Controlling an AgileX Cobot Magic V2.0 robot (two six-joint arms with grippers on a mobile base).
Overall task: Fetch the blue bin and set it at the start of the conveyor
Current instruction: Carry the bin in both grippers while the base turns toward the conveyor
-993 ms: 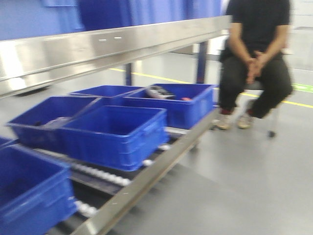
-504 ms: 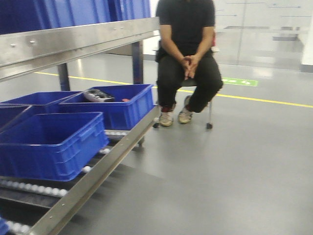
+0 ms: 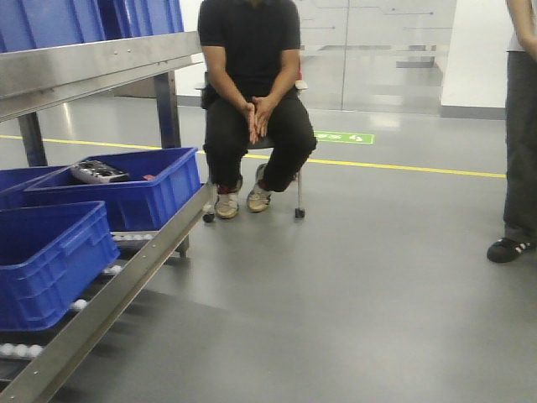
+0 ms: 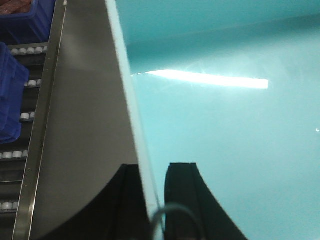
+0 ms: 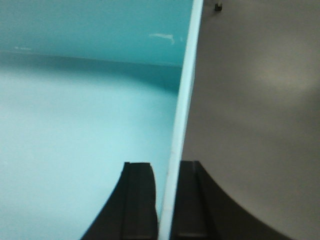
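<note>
The carrying step was judged to be in hand: the blue bin [image 4: 225, 125] was held off the ground between both arms, and the conveyor start was not seen in any view. In the left wrist view the bin's smooth aqua inside filled the frame from 12 to 4 o'clock. Its thin rim [image 4: 131, 100] ran from 12 down to 6 o'clock, and rack rollers [image 4: 25, 82] and a dark blue bin [image 4: 10, 100] lay at 9 o'clock.

The left gripper [image 4: 152, 172] was set astride that rim, with one of its fingers [image 4: 180, 200] inside the wall and the other outside. The fingers were drawn in close on the wall, so a clamped hold was judged. The right gripper [image 5: 166, 170] was set the same way on the opposite wall. There the aqua inside [image 5: 75, 100] lay at 9 o'clock and bare floor [image 5: 250, 100] at 3 o'clock. Both wrists were pointed along the rims, so the bin was spanned from its two sides.

In the front view the steel rack [image 3: 92, 63] was seen at 9 o'clock, a seated person [image 3: 252, 92] at 12 o'clock and a standing person [image 3: 520, 143] at 3 o'clock.

The next move was judged to call for the belt to be found and approached while both grips were kept level, with the two people and the rack edge given room.
</note>
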